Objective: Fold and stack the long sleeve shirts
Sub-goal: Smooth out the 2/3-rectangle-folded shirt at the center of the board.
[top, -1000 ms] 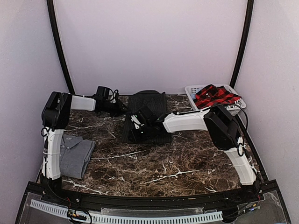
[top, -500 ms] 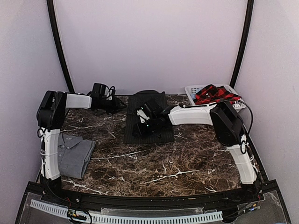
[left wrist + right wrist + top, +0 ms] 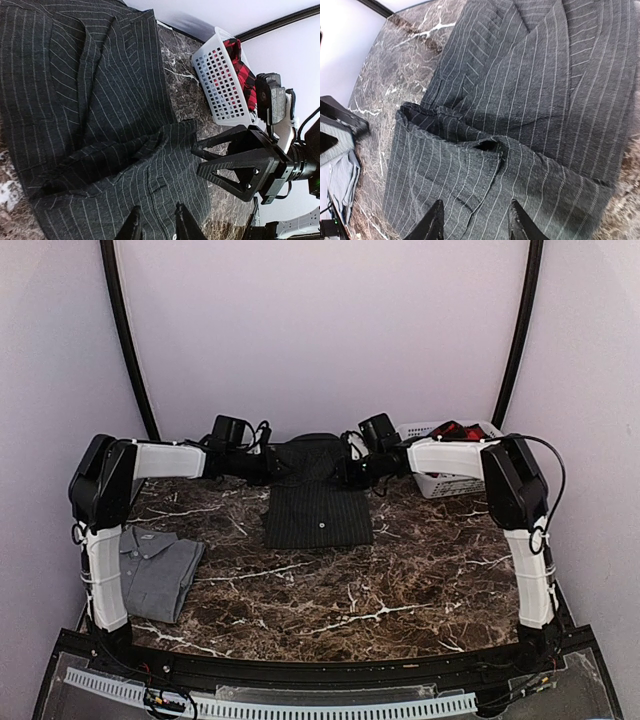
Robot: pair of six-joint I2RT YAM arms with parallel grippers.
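2 arms (image 3: pixel 165 458) (image 3: pixel 450 455) outstretched, L/R of pinstripe shirt (image 3: pixel 318 510)

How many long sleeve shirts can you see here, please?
3: a folded grey shirt at the near left, a black pinstriped shirt at the far middle, and a red-and-black plaid shirt in the white basket, which may hide more.

— Where could a gripper pass?
— Over the bare surface (image 3: pixel 400 590), near centre and near right.
— And what blocks?
— The basket (image 3: pixel 440 483) far right and the grey shirt (image 3: pixel 155 570) near left. At far centre, the left gripper (image 3: pixel 262 465) and right gripper (image 3: pixel 345 468) crowd the pinstripe shirt (image 3: pixel 318 505).
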